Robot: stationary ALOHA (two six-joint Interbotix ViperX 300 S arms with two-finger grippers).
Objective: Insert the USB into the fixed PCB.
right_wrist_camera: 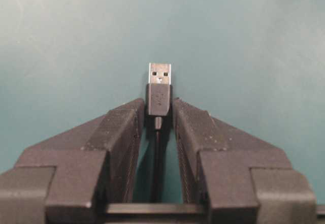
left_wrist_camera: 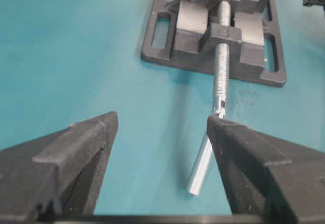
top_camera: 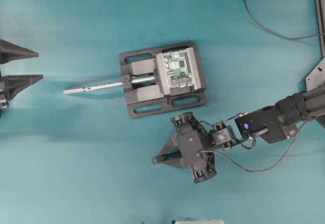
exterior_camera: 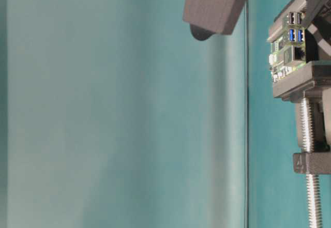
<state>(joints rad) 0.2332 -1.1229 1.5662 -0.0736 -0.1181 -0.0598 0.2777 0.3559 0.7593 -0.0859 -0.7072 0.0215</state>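
Observation:
The USB (right_wrist_camera: 159, 89), a dark plug with a metal tip, is held up above the teal table with its thin cable running back between my right fingers. My right gripper (right_wrist_camera: 158, 104) is shut on the plug's dark body, one finger pressed to each side. Overhead, that gripper (top_camera: 155, 160) sits just in front of the vise, pointing left; the plug itself is too small to make out there. The fixed PCB (top_camera: 179, 67), green with silver ports, is clamped in the vise and also shows at table level as the PCB (exterior_camera: 283, 52). My left gripper (top_camera: 39, 65) stays open at the far left, empty (left_wrist_camera: 162, 120).
The black vise (top_camera: 147, 82) holds the board, and its silver screw rod (top_camera: 91, 87) juts left toward my left gripper; the rod's end (left_wrist_camera: 203, 168) lies beside my left gripper's right finger. A black cable (top_camera: 254, 18) loops across the top right. A white object (top_camera: 198, 221) peeks in at the bottom edge.

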